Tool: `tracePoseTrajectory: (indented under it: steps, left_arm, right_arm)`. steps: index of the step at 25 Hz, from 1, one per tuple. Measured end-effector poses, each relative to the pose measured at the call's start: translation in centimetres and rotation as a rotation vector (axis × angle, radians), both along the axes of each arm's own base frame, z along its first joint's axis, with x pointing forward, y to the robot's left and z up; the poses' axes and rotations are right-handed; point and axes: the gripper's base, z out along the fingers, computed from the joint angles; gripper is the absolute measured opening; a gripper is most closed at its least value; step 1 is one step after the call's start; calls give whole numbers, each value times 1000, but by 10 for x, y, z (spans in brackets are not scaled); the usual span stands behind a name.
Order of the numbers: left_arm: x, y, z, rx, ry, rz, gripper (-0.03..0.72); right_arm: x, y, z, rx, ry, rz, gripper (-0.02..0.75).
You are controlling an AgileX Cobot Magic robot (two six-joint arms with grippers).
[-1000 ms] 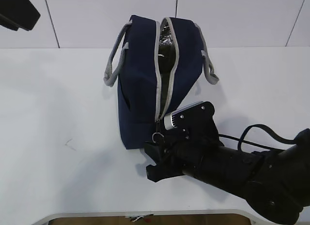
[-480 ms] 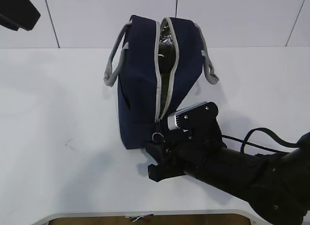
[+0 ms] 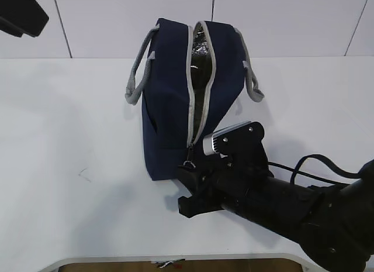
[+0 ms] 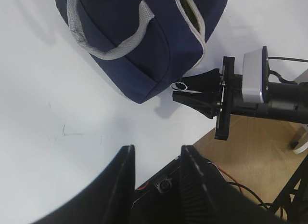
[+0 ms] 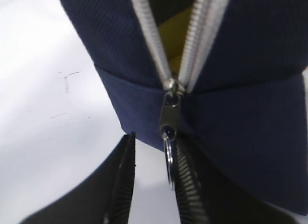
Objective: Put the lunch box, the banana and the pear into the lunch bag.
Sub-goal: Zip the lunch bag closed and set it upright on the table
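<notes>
The navy lunch bag (image 3: 169, 96) stands on the white table with its grey zipper open along the top. Foil lining and something yellow (image 5: 169, 33) show inside; I cannot tell which fruit it is. The lunch box is hidden. My right gripper (image 3: 182, 191) is open at the bag's near end. The zipper pull (image 5: 169, 117) hangs there, and its metal ring (image 5: 168, 156) lies between the jaws against the right finger. My left gripper (image 4: 158, 149) is open and empty, high above the table. It looks down on the bag (image 4: 139, 50) and the right gripper (image 4: 180, 89).
The table's front edge (image 3: 175, 257) is close below the right arm, with wooden floor and cables (image 4: 250, 185) beyond it. A faint mark (image 3: 85, 174) is on the table left of the bag. A dark part of the left arm (image 3: 20, 14) is at the top left.
My right gripper has risen a little at the bag's near end, closing in around the zipper ring. The bag and the left arm have not moved.
</notes>
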Motion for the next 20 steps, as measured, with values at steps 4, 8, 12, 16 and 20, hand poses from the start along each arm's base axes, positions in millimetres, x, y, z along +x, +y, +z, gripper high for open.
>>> tracePoseTrajectory:
  steps: [4, 8, 12, 16, 20]
  left_arm:
    - [0, 0, 0, 0, 0, 0, 244]
    - [0, 0, 0, 0, 0, 0, 244]
    - [0, 0, 0, 0, 0, 0, 244]
    - [0, 0, 0, 0, 0, 0, 244]
    - [0, 0, 0, 0, 0, 0, 244]
  right_arm:
    - [0, 0, 0, 0, 0, -2, 232]
    - [0, 0, -1, -6, 8, -2, 231]
    - [-1, -1, -1, -9, 12, -2, 231]
    - [-2, -1, -2, -13, 17, -2, 230]
    - [-2, -1, -2, -13, 17, -2, 228]
